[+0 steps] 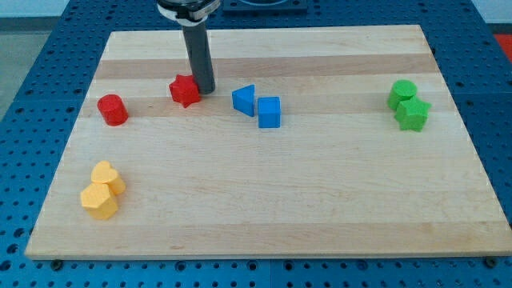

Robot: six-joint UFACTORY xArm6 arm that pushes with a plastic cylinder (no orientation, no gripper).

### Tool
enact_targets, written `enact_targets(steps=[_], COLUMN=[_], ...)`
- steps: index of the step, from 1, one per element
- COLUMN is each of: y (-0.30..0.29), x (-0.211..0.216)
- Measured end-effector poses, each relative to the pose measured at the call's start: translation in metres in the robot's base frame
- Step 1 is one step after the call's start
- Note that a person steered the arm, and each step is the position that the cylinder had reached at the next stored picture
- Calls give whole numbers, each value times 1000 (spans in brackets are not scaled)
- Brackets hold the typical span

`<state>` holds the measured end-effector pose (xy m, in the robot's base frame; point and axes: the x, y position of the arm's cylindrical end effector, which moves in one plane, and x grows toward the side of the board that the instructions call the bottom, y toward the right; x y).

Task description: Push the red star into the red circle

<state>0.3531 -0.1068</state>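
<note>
The red star [184, 90] lies on the wooden board in the upper left part of the view. The red circle [113, 110], a short red cylinder, stands to the star's left and slightly lower, with a gap of bare board between them. My tip [206, 90] is down on the board right at the star's right side, touching or nearly touching it. The dark rod rises from there to the view's top edge.
A blue triangle [244, 100] and a blue cube [270, 112] sit just right of my tip. A green circle [402, 92] and green star [414, 114] are at the right. A yellow heart [106, 175] and yellow hexagon [99, 201] are at the lower left.
</note>
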Motion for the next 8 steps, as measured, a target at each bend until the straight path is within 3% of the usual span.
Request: enact_targets(steps=[2,8], y=[-34,-93], x=[26,27])
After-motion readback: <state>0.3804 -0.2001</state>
